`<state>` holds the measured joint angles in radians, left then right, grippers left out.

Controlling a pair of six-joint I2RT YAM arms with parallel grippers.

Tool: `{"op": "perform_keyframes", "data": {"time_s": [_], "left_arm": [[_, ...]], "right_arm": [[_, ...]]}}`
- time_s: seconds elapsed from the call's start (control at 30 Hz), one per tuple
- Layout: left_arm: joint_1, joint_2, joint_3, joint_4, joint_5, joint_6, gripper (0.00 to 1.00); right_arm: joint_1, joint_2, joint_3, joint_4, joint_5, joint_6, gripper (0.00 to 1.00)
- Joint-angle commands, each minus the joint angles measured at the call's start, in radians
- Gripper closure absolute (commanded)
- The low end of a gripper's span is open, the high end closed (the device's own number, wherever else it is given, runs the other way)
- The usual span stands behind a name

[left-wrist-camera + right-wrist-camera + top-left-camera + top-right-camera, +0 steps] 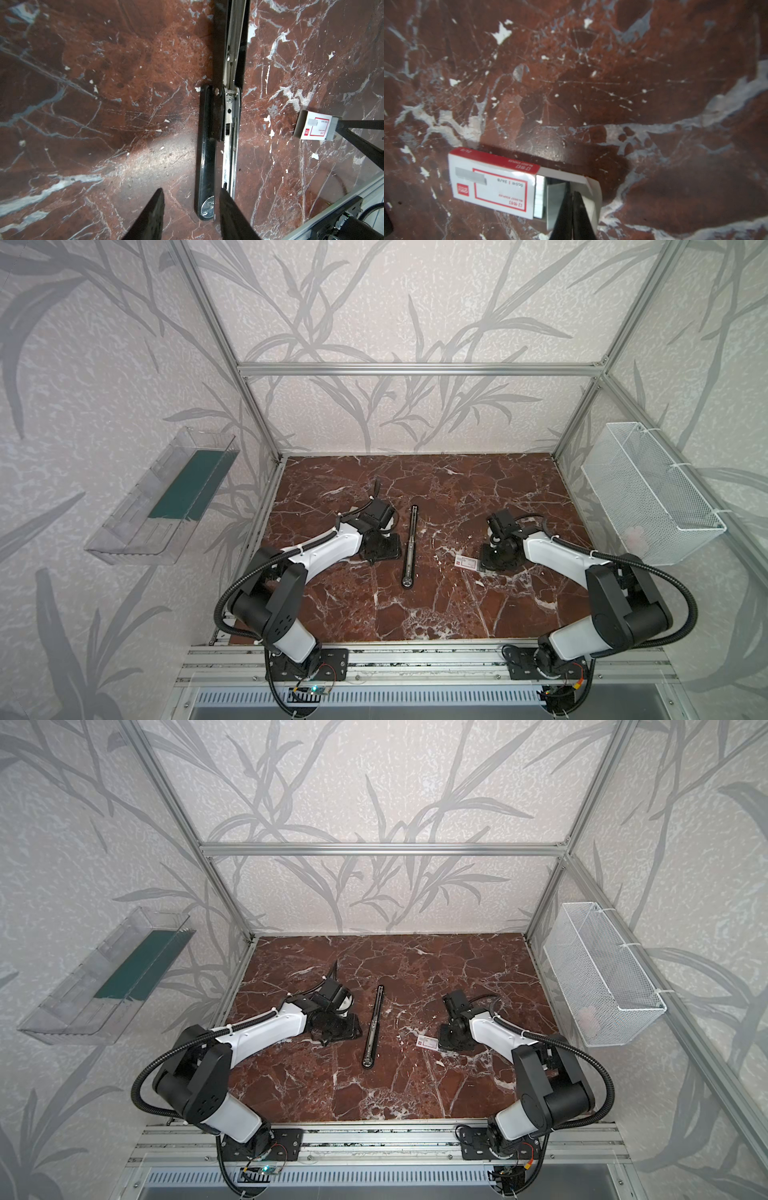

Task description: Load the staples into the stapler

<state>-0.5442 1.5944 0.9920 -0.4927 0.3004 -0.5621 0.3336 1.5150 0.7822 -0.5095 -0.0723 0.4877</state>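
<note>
Red-brown marble with white veins makes up the table, and leaf-patterned wallpaper closes it in behind an aluminium frame. The black stapler lies near the middle of the table, swung open flat. From the left wrist I can see its silver rail bare, with no strip in it. My left pincer hangs just beside the stapler with its fingers apart, released and grasping nothing. The anvil end of the base shows between the fingers, though I cannot tell how high above it they are. Well off to the right sits the white and red staple box, with its inner tray pulled partway out. The staples show as a grey stack at the mouth of the sleeve. My right pincer is clenched, its tips down in the open tray just beside that stack. I cannot make out whether anything thin is caught between them. I judge I am at the fetching step, with nothing loaded yet. Next I need one strip lifted clear without dragging the box along. It then has to be carried across and laid legs-down along the rail, and my left pincer may have to steady the stapler.
</note>
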Motion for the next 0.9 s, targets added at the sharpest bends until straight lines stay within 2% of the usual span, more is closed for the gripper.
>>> {"op": "perform_keyframes", "data": {"time_s": [0.0, 0.17, 0.57, 0.87], "left_arm": [[0.003, -0.027, -0.015, -0.001, 0.0, -0.017, 0.55], [0.003, -0.026, -0.016, 0.003, 0.001, -0.018, 0.55], [0.003, -0.027, -0.016, 0.003, 0.001, -0.019, 0.55], [0.003, -0.024, -0.016, 0.002, 0.002, -0.02, 0.55]], "right_arm": [[-0.004, -0.002, -0.013, -0.056, 0.041, 0.017, 0.92], [-0.004, 0.009, -0.012, -0.046, 0.025, 0.011, 0.91], [-0.004, -0.038, 0.003, -0.039, 0.009, 0.005, 0.84], [-0.004, -0.009, -0.001, -0.011, -0.022, 0.005, 0.82]]}}
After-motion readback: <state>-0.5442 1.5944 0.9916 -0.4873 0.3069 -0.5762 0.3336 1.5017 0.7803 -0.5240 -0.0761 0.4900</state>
